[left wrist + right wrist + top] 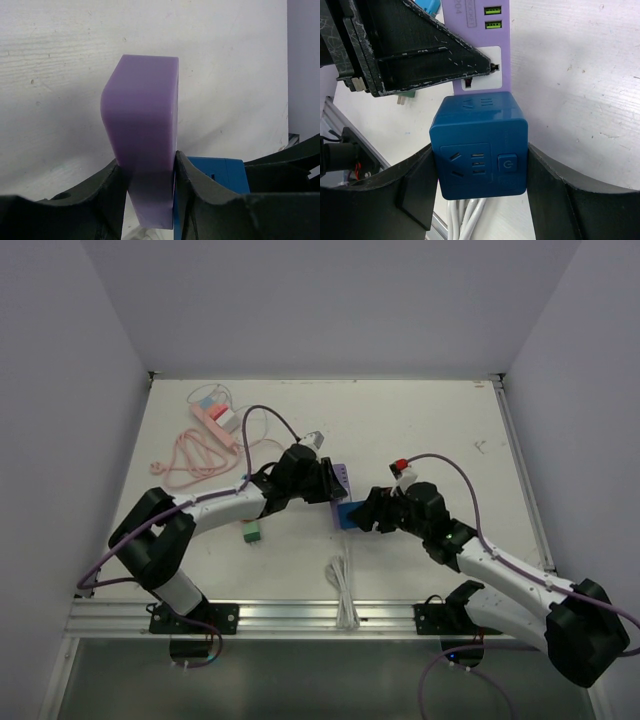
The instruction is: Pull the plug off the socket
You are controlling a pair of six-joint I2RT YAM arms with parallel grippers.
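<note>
A: What did the table [440, 420] look like?

B: White, with both arms reaching in toward its middle. The left arm [215, 505] came from the left and the right arm [500, 565] from the right, their grippers almost meeting.

A: And the strip [142, 110]?

B: Purple. The left gripper [149, 162] was clamped on it, one finger against each long side.

A: Where was the cube [475, 120]?

B: Mid-table, just right of the strip, with its back against the strip's white socket panel. It was blue and its button face looked at the right wrist camera.

A: Was it held?

B: Yes. The right gripper [481, 152] had closed on it, with a finger touching each side.

A: Anything smaller?

B: A pink cord [195, 455] lay coiled far left. A white cable [343, 590] ran from under the cube to the near edge. A green plug [252, 533] lay beside the left arm
</note>
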